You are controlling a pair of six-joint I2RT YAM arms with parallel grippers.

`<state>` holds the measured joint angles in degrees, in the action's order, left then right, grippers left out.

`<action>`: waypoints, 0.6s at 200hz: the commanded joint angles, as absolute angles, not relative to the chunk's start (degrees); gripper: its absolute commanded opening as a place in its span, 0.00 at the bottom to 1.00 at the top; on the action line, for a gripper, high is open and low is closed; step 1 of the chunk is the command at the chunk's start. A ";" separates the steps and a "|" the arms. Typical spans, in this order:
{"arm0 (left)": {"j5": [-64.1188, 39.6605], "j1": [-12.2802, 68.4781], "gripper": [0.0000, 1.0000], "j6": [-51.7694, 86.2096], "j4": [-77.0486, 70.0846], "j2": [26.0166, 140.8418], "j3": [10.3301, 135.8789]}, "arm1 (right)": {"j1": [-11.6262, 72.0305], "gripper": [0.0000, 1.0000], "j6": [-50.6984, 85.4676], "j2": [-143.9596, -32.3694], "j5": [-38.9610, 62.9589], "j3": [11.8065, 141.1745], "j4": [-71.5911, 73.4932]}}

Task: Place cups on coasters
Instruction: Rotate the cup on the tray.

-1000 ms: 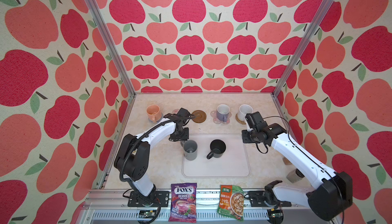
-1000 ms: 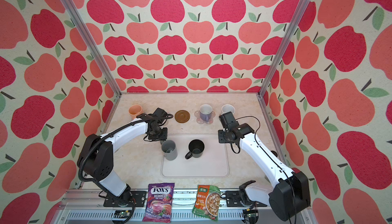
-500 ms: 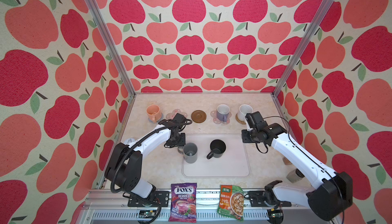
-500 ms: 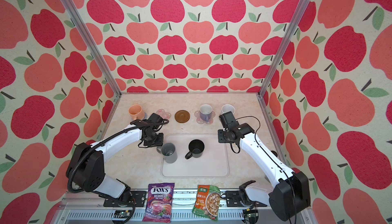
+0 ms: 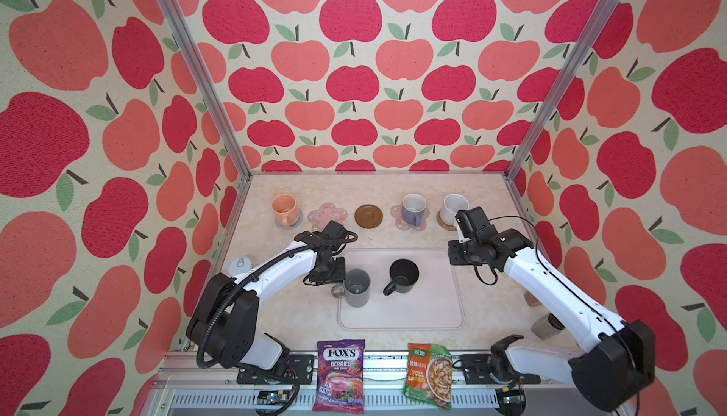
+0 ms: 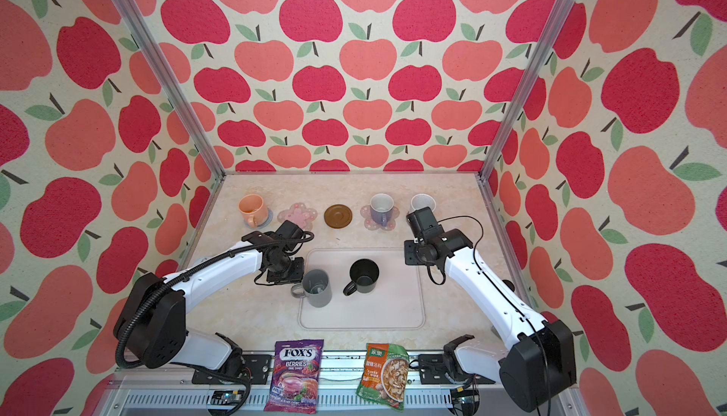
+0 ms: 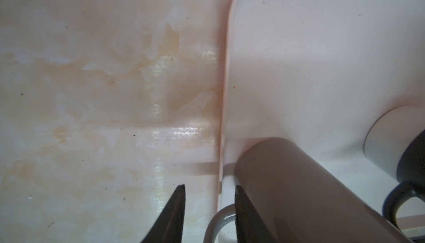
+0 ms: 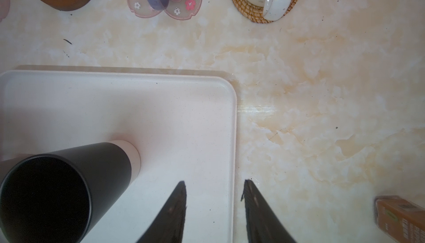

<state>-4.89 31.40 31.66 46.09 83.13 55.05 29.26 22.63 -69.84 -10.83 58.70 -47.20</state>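
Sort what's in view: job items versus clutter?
Job: peach mug, grey mug, black mug, lavender mug, speckled mug, blue-grey coaster, empty flower coaster, brown coaster, occupied flower coaster, rattan coaster.
Clutter: tray, candy bag, soup packet, jar.

A pale tray [image 5: 409, 311] lies on the table [image 5: 393, 191]. A candy bag [image 5: 340, 378] (purple) and a soup bag [image 5: 429, 376] lie in front.

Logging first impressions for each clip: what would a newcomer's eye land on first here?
The apple-print walls around the cell strike first. Along the back, the peach mug, lavender mug and white mug sit on coasters, with a pink flower coaster and a brown disc coaster bare between them. In front, the grey mug and black mug stand on the pale tray, the left pincer open at the grey mug's handle.
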 commanded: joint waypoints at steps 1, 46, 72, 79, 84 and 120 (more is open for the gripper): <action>0.37 31.42 0.38 32.19 49.83 79.05 55.67 | 29.50 0.44 23.12 -68.72 -10.98 58.45 -47.03; 4.30 31.16 0.38 25.73 58.86 74.20 59.31 | 29.45 0.44 23.12 -69.08 -10.59 58.36 -46.53; 1.30 31.88 0.39 24.10 59.45 70.51 58.59 | 29.46 0.44 23.29 -69.01 -10.44 58.27 -46.24; -1.18 32.20 0.39 23.21 58.45 69.18 58.23 | 29.52 0.44 23.29 -68.98 -10.39 58.25 -46.24; -3.01 32.39 0.39 22.84 57.91 68.29 58.03 | 29.47 0.44 23.29 -68.95 -10.39 58.27 -46.31; -9.65 33.02 0.42 23.51 57.43 63.88 57.07 | 29.47 0.44 23.38 -68.90 -10.03 58.60 -46.19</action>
<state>-3.66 32.51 24.51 56.21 66.00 57.95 29.26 22.63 -69.76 -10.81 58.67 -46.59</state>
